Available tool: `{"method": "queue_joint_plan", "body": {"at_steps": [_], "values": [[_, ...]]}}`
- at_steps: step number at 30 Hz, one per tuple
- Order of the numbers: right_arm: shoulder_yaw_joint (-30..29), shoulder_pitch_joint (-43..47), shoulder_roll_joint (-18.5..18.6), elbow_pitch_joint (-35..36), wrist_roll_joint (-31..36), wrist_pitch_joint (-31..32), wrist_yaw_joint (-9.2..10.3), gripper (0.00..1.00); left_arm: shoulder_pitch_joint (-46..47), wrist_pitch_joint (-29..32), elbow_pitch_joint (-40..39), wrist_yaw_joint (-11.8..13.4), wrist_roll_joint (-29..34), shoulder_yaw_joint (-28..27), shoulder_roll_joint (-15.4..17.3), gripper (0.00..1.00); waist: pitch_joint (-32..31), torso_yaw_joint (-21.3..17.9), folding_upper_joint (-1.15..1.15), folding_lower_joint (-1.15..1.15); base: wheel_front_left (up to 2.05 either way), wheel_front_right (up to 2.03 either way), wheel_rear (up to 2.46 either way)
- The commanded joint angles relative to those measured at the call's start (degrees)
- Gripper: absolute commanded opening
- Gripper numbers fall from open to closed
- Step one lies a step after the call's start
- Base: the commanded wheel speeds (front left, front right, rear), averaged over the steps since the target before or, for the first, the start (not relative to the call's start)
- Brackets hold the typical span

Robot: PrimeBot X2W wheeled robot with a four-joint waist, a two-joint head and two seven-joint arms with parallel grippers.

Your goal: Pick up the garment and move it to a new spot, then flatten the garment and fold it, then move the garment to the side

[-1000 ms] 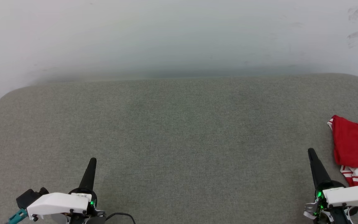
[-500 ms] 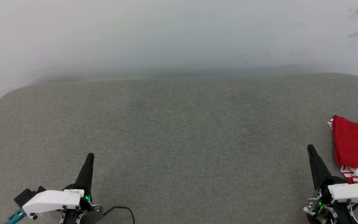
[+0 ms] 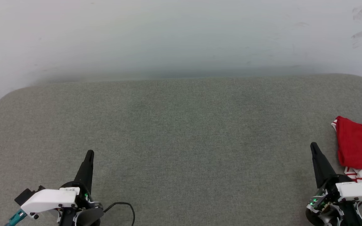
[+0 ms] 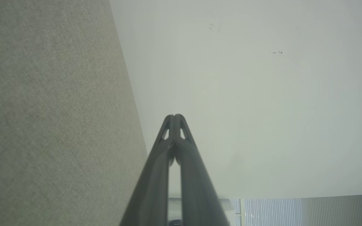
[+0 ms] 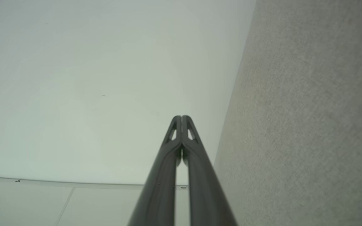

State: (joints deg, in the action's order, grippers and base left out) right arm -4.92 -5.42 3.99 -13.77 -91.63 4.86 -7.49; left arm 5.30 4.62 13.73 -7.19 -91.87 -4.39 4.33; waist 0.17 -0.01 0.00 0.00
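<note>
Garment: in neither gripper's hold. It lies folded at the right edge of the grey padded surface, red cloth uppermost, a white, red-striped part at its near side, and the frame edge cuts it off.

Right gripper: fingers pressed together, empty, over the surface's near right part, just beside the garment, a strip of bare padding between. The tips do not touch the padding.

Left gripper: fingers likewise together, empty, over the surface's near left part, well apart from the garment. A black cable loops beside its wrist.

Open room: the surface's whole middle and far part lies bare. Its far edge meets a pale wall; both far corners are rounded.
</note>
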Motion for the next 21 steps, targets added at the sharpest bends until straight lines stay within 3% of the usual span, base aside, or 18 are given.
{"method": "queue_joint_plan", "body": {"at_steps": [1,21], "values": [[-0.1,-0.8,0.0,-0.1,-0.8,0.3,0.00,0.00,1.0,0.2,0.2,-0.3,-0.8,-0.3,-0.2,0.00,0.0,0.0,0.00,0.00,0.00,0.00,0.00],[-0.5,-1.1,-0.3,-0.3,-1.7,0.9,0.00,0.00,1.1,0.9,0.3,-0.4,-1.6,-0.8,-0.4,0.00,0.0,0.0,0.00,0.00,0.00,0.00,0.00]]}}
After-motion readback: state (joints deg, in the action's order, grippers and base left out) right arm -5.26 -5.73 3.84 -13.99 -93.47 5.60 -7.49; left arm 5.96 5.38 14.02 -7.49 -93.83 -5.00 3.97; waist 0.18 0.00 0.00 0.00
